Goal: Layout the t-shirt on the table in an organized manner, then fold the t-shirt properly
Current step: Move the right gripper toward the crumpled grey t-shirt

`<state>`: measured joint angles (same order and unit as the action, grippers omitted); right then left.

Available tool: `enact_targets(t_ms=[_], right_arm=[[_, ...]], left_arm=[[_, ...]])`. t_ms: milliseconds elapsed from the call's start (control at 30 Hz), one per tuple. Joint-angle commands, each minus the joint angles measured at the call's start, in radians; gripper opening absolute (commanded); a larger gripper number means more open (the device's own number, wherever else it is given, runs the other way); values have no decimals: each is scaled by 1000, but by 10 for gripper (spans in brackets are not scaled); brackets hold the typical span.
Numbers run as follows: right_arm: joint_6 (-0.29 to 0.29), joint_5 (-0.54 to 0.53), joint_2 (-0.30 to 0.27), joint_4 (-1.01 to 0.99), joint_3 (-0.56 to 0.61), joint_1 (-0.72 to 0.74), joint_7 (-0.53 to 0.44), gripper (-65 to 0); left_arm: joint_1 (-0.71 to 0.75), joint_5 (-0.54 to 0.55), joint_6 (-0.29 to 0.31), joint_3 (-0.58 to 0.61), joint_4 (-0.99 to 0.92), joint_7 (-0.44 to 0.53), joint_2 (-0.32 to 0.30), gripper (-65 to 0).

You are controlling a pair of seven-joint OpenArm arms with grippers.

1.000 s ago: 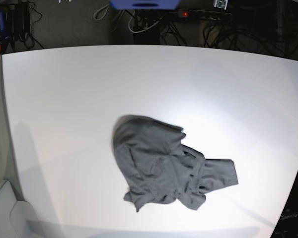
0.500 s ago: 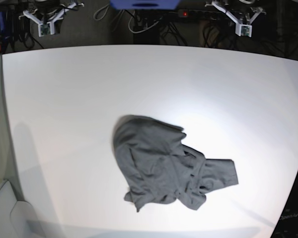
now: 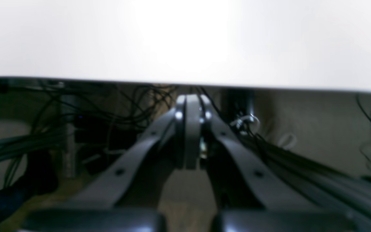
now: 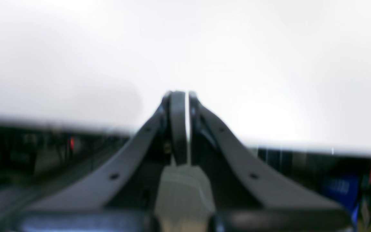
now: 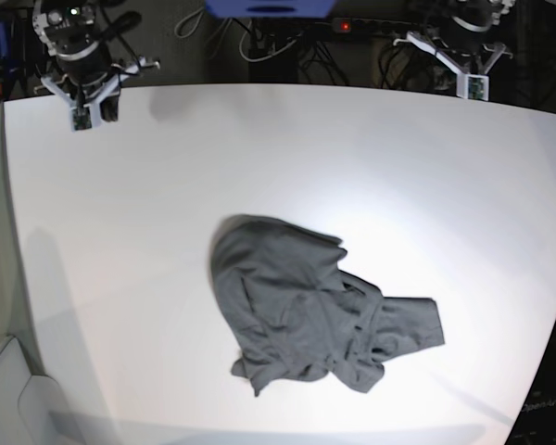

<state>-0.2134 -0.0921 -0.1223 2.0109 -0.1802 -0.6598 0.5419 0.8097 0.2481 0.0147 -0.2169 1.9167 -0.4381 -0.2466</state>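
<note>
The dark grey t-shirt lies crumpled in a heap on the white table, a little right of centre and toward the near edge. My right gripper hangs over the table's far left corner, well away from the cloth. In the right wrist view it is shut and empty, its tips over bare white tabletop. My left gripper hovers just beyond the far right edge. The left wrist view shows it shut and empty, just short of the table edge.
Behind the far edge, dark floor holds tangled cables, a power strip with a red light and a blue box. A light grey surface sits off the table's near left corner.
Both arms have come down into the base view from the top edge. The right one now reaches over the far left corner. The t-shirt has not moved.
</note>
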Motion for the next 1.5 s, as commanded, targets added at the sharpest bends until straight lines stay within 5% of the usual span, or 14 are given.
enact_targets(t_ms=[0,267,500,867,1200,1467], right_arm=[[-8,-4,-6,17,0,16,8,-650],[-10,-7,-4,18,1,186,139,-650],[-50,-8,-4,21,41,217,155,-650],[-87,-2,102,21,63,257,166,-650],[-90,-5,102,21,64,423,350,-650],[-90,-1,98,17,66,484,372,-650]], left_arm=[[-10,0,-3,-8,13,23,-4,-647],[-111,0,-3,-9,8,22,-3,-647],[-138,1,-3,-6,8,22,-3,-647],[-140,1,-3,-2,7,22,-3,-647],[-172,1,-3,-2,-1,22,-1,-646],[-230,1,-3,-2,-101,22,-1,-646]])
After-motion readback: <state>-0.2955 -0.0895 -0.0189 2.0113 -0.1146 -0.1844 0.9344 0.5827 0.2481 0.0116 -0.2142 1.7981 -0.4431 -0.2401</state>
